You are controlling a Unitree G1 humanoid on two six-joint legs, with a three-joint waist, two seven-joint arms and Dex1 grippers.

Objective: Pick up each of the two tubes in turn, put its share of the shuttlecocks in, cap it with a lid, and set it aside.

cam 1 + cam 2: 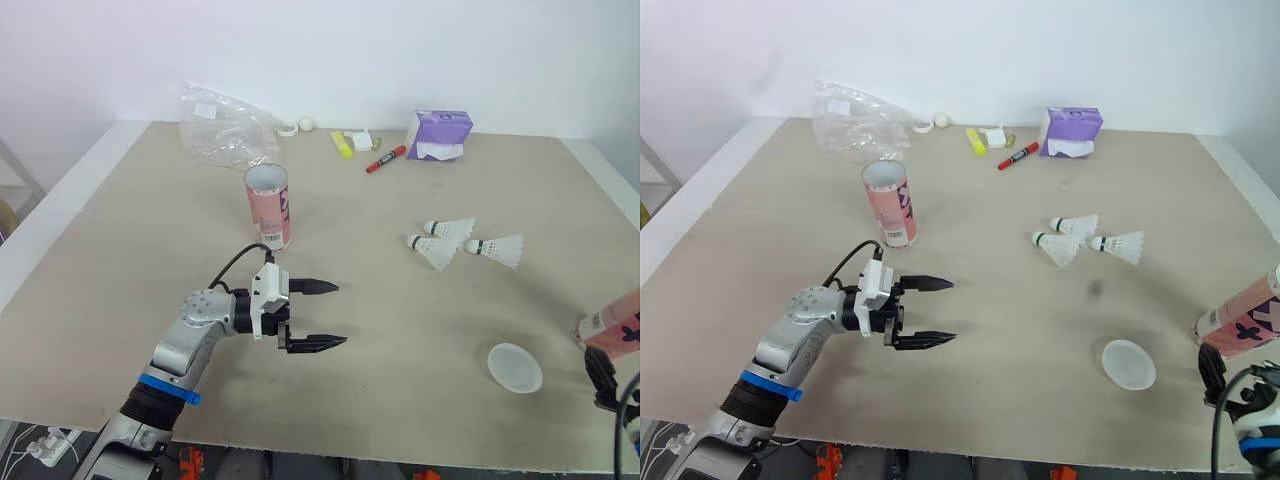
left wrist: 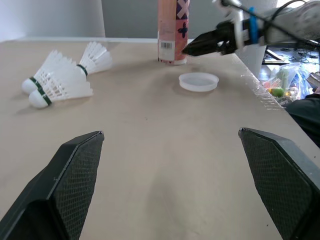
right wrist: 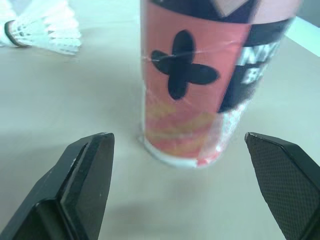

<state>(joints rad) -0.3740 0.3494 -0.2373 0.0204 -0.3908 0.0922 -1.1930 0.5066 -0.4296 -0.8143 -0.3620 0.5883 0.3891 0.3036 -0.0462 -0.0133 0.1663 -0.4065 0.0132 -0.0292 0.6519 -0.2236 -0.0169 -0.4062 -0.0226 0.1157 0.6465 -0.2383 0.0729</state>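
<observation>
Tubes: 2 pink ones stand on the table, well apart. The left tube (image 1: 267, 205) is upright near the table's middle-left, its top open and uncapped. The right tube (image 1: 612, 322) stands close to the table's front right edge, with a dark cross mark on its pink wall.

The 3 shuttlecocks lie on their sides in a loose cluster right of centre, outside both tubes: the first shuttlecock (image 1: 448, 229) farthest back, the second shuttlecock (image 1: 432, 250) just in front of it, and the third shuttlecock (image 1: 497, 249) to their right. A white round lid (image 1: 515, 367) lies flat on the table near the right tube, on its left side.

The left tool (image 1: 342, 314) hangs over bare table in front of the left tube, its 2 black fingers spread wide and holding nothing; it points toward the shuttlecocks and the lid. The right tool (image 3: 178, 137) faces the right tube low down, fingers wide apart, 1 to each side of the tube's base and clear of its wall.

Along the far edge lie a clear plastic bag (image 1: 225, 125), a yellow marker (image 1: 343, 144), a red marker (image 1: 385, 160) and a purple tissue pack (image 1: 438, 133).
</observation>
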